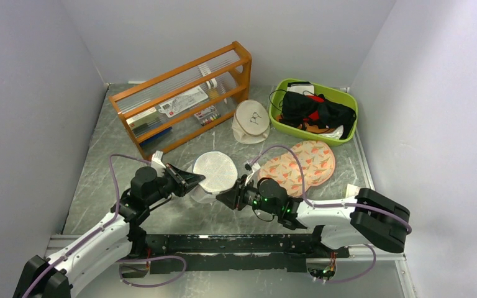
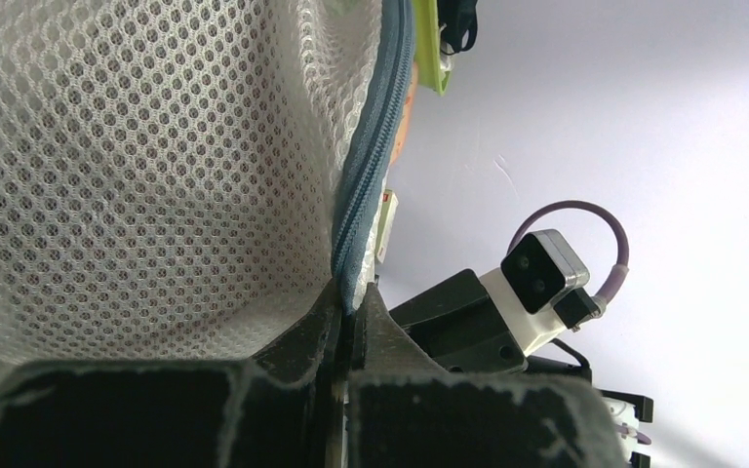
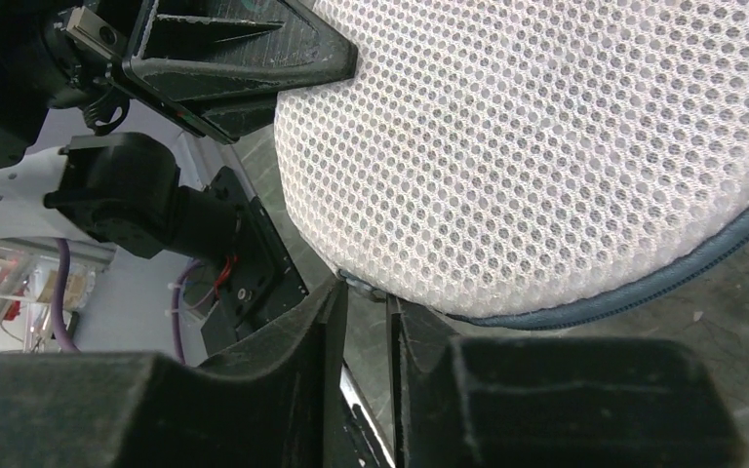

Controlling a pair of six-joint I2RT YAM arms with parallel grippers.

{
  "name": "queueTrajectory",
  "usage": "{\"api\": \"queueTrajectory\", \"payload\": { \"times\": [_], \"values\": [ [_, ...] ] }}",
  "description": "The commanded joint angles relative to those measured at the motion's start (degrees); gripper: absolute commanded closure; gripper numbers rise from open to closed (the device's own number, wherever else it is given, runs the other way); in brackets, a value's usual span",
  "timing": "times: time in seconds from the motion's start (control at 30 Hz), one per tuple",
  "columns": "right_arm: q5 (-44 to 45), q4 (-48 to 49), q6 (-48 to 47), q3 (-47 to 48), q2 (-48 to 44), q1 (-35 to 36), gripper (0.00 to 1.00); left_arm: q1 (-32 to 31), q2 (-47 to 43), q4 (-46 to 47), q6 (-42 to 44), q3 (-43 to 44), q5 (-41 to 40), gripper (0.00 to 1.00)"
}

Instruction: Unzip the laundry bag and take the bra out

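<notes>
**One robot arm holds a mesh laundry bag by its zipped rim**

A round white mesh laundry bag [image 1: 214,169] lies on a mottled grey counter [image 1: 99,186], edged by a blue-grey zip [image 2: 371,175]. The left fingers [image 2: 336,327] are pressed together on the zip tape at the bag's left edge. The right fingers [image 3: 332,312] stand narrowly apart at the bag's near edge. What looks like a small metal zip pull [image 3: 359,284] sits at their tips, not clamped.

The dark red bra shows in no view and is probably inside the bag.

To open the bag cleanly, the right fingers should close squarely on the pull. They should then draw it along the curve of the rim while the left fingers hold the tape taut.

Plain pale walls [image 1: 37,62] enclose the counter. Behind the bag stand an orange wooden rack [image 1: 183,99] and, further right, a green plastic basket [image 1: 350,121] of clothes.
</notes>
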Motion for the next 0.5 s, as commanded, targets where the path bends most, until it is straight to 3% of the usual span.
{"api": "queueTrajectory", "payload": {
  "times": [0.0,0.23,0.47],
  "values": [
    [0.1,2.6,0.3,2.1,0.8,0.3,0.80,0.3,-0.5,0.7,0.0,0.7,1.6,0.93],
    [8.6,-5.8,0.7,1.7,-2.4,0.4,1.00,0.3,-1.5,-1.9,0.6,0.7,0.6,0.93],
    [19.0,-24.4,-2.3,4.5,-5.7,0.3,1.00,0.3,-4.2,-9.3,4.2,2.6,-2.6,0.93]
  ]
}}
